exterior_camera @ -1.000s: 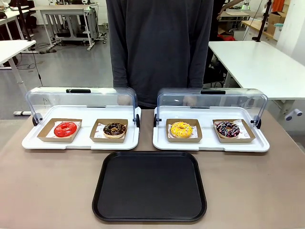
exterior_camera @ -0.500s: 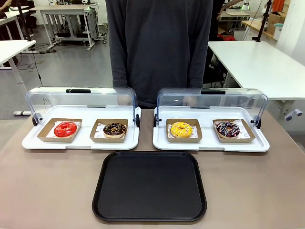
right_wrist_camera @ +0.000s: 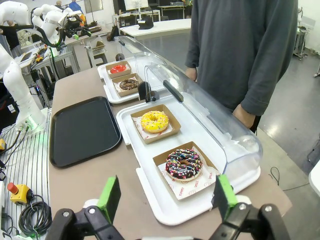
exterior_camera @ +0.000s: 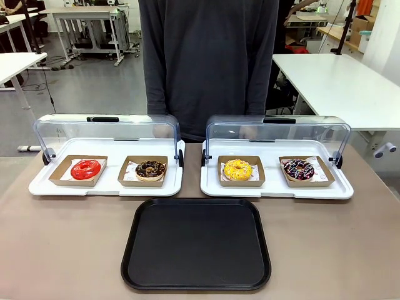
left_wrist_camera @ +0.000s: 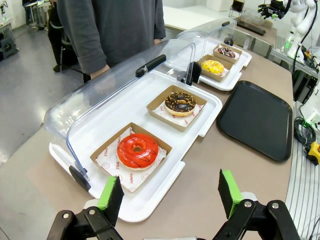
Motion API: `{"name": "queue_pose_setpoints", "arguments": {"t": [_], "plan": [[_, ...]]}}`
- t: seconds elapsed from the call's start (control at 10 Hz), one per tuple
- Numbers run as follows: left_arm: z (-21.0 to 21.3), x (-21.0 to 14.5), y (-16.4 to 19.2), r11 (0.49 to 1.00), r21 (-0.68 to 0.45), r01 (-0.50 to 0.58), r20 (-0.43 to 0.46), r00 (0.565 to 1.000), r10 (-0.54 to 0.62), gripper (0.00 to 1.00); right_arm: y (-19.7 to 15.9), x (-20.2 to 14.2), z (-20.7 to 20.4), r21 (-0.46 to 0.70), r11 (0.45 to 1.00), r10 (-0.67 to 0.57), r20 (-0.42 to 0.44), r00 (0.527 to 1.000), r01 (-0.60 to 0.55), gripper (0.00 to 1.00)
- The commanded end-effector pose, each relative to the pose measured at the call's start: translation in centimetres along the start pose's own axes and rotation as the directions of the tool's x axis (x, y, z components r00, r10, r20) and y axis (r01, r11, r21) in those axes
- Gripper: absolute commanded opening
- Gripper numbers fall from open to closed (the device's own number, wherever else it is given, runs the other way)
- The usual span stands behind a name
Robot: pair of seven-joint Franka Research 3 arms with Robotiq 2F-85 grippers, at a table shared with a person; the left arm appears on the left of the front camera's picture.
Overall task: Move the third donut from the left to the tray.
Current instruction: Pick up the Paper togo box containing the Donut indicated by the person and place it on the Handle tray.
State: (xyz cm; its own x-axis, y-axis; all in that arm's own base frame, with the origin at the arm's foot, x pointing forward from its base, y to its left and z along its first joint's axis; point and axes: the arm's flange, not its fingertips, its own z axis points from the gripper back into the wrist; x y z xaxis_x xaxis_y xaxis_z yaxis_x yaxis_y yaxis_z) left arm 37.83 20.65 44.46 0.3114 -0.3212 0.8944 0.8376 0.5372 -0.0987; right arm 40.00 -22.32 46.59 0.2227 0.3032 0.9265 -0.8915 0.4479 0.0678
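At the right wrist, right gripper [right_wrist_camera: 166,196] pads are spread wide with nothing held; left gripper [left_wrist_camera: 170,194] is likewise agape. Third donut [right_wrist_camera: 155,121] sits ahead, slightly left of the right fingers, in its cardboard holder [right_wrist_camera: 170,134] on a white tray [right_wrist_camera: 145,186]. Its lid [right_wrist_camera: 210,115] is apparently raised. Right arm judged nearer. Black tray [right_wrist_camera: 82,130] is further left.

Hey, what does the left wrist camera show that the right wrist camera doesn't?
Left wrist view: the left pincer, open, with the red donut nearest it. Right wrist view: the right pincer, open, with the dark sprinkled donut nearest it, plus a red button at the lower left. Both: the yellow donut, the black tray and the person's grey top.
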Motion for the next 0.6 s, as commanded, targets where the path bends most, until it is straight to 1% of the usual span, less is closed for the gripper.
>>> {"name": "queue_pose_setpoints", "arguments": {"t": [0.0, 0.5], "plan": [[0.09, 0.21, 0.11, 1.0, -0.007, 0.008, 0.004, 1.0, -0.008, 1.0, 0.09, 0.04, 0.06, 0.005, 1.0, 0.009, 0.006, 1.0, -0.009, 1.0], [0.09, 0.21, 0.11, 1.0, -0.007, 0.008, 0.004, 1.0, -0.008, 1.0, 0.09, 0.04, 0.06, 0.005, 1.0, 0.009, 0.006, 1.0, -0.009, 1.0]]}}
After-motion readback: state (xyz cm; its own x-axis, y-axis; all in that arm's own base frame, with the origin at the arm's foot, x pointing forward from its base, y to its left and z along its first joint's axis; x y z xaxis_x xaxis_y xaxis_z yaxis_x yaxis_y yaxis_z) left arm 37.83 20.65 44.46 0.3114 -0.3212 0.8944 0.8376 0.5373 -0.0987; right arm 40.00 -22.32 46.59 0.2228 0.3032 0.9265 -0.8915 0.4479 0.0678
